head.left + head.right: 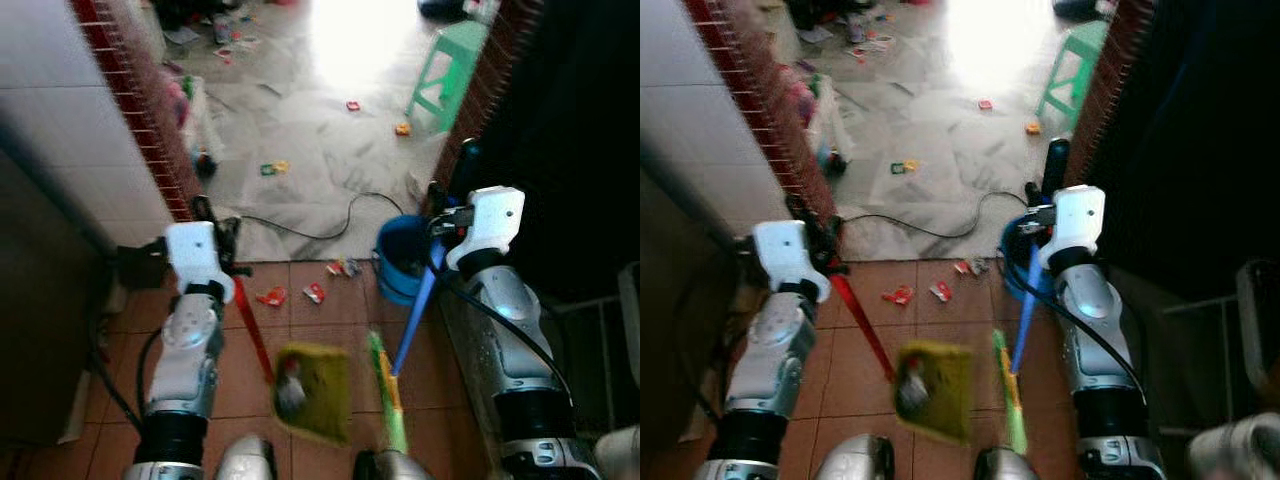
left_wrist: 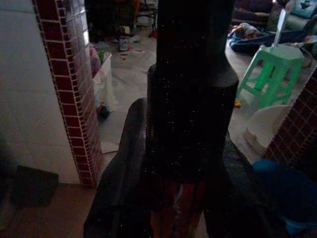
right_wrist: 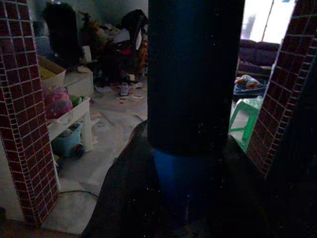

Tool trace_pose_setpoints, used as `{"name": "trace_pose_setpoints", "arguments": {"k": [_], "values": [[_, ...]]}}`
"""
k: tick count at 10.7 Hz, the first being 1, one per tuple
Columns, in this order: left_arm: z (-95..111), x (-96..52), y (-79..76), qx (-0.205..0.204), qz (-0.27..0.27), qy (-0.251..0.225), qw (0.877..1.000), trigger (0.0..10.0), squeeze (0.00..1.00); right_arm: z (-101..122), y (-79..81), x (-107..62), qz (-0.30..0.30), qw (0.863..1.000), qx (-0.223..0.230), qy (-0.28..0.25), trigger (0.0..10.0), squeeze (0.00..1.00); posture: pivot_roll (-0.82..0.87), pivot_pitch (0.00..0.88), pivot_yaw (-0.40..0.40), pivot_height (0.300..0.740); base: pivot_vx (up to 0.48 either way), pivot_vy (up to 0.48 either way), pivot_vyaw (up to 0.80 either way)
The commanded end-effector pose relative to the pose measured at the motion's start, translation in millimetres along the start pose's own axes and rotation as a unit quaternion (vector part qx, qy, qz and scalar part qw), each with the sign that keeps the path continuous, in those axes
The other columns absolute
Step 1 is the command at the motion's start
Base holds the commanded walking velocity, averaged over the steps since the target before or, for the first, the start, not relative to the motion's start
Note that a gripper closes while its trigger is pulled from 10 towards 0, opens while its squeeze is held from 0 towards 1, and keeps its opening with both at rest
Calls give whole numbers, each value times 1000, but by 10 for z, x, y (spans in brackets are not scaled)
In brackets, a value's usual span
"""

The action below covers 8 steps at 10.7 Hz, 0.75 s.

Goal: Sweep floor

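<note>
Head views: the left gripper (image 1: 222, 232) is clamped on a red handle (image 1: 252, 328) that slopes down to a yellow dustpan (image 1: 318, 390) resting on the terracotta tile floor (image 1: 320, 325). The right gripper (image 1: 447, 215) is clamped on a blue handle (image 1: 415, 315) ending in a green broom head (image 1: 388, 392), which lies just beside the dustpan. A blue bucket (image 1: 398, 255) stands at the doorway, near the right gripper. Red scraps (image 1: 272, 296) lie on the tiles beyond the dustpan. A black cable (image 1: 330, 225) runs across the pale floor past the threshold, where more litter (image 1: 273, 168) is scattered. A green stool (image 1: 450, 68) stands farther off on the right, by the brick-tiled pillar.

Left wrist view: dark. The fingers (image 2: 126, 168) close around the thick handle (image 2: 190, 99), red lower down. A brick-tiled pillar (image 2: 72, 89) and the stool (image 2: 270, 72) are beyond.

Right wrist view: dark. The fingers (image 3: 124, 193) close around the handle (image 3: 190, 74), blue below a black sleeve. Brick-tiled pillars (image 3: 22, 109) frame a cluttered room with the stool (image 3: 246, 119).
</note>
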State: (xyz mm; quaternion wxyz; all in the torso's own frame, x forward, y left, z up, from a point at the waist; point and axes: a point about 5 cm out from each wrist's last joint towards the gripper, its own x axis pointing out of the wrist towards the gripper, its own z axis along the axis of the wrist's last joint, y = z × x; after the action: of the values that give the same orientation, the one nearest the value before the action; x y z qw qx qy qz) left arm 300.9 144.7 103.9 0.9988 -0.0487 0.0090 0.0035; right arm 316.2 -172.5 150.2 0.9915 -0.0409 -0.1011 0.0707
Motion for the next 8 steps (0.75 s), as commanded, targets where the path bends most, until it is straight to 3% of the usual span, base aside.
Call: {"name": "trace_pose_setpoints", "arguments": {"k": [1,8], "values": [[142,9,46,3,8,-30,1000,10000,0,101,35,54,4,1000,3,-25,10000,0,-35,0,-9,740,0,480,0],[146,25,14,7,3,-21,1000,10000,0,101,29,71,2,1000,3,-25,10000,0,-36,0,-4,740,0,480,0]]}}
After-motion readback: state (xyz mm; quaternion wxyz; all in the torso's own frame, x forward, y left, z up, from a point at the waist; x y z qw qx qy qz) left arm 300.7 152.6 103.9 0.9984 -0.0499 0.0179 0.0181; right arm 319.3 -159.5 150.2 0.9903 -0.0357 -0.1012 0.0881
